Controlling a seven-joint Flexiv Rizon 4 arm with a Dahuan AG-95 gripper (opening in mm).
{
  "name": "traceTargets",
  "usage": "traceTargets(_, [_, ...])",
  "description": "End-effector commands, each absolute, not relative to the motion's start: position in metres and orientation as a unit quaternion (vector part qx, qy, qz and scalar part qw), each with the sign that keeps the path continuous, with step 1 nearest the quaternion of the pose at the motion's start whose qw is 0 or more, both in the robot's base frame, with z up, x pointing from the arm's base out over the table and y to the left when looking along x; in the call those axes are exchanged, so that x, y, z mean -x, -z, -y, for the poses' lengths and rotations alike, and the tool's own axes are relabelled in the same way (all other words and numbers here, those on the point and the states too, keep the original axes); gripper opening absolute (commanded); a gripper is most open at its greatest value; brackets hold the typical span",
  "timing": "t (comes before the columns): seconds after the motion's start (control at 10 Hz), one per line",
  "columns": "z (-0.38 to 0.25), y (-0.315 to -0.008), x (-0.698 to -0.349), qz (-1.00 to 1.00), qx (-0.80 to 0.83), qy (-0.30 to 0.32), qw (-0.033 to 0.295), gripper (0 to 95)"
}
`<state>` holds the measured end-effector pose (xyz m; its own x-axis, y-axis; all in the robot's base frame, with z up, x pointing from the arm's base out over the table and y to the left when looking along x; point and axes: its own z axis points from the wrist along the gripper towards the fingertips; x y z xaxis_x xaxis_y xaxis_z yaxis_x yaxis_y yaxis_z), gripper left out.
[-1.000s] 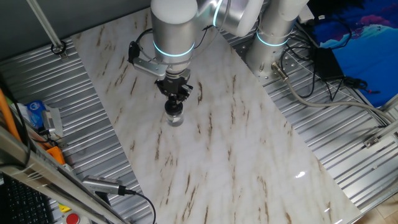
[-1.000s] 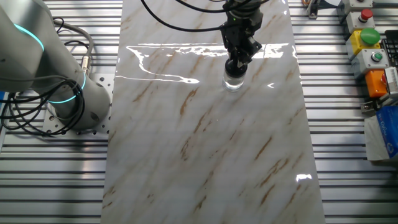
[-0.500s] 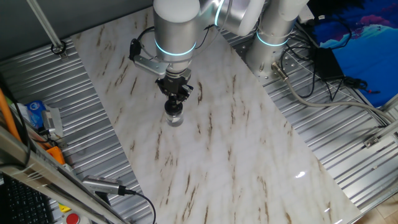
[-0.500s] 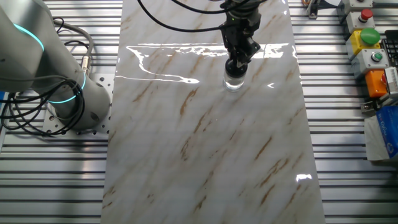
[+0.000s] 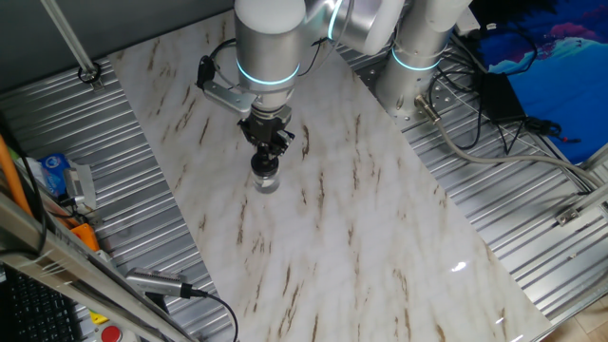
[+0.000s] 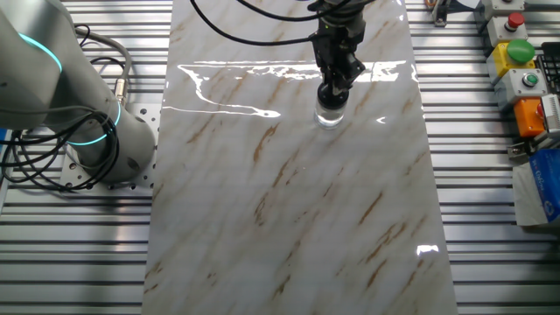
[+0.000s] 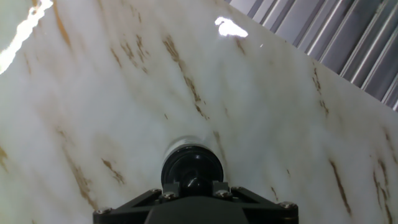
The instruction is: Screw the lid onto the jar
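your gripper points straight down, jaws nearly closed, pinching the knob of the lid | lid sits on top of the jar | jar stands upright on the marble table, mid-board near the arm base

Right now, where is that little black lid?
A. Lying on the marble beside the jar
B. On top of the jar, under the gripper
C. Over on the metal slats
B: the black lid sits on the glass jar, directly beneath the gripper.
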<state>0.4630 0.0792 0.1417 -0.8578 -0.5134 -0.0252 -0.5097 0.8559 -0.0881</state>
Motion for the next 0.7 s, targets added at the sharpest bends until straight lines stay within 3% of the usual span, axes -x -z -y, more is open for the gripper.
traceTargets(0.1, [-0.0791,-0.1415,-0.4635,-0.965,0.257,0.037,0.029,0.0])
traceTargets(0.7, [-0.0790,-0.1406,-0.4635,-0.969,0.240,0.034,0.036,0.0])
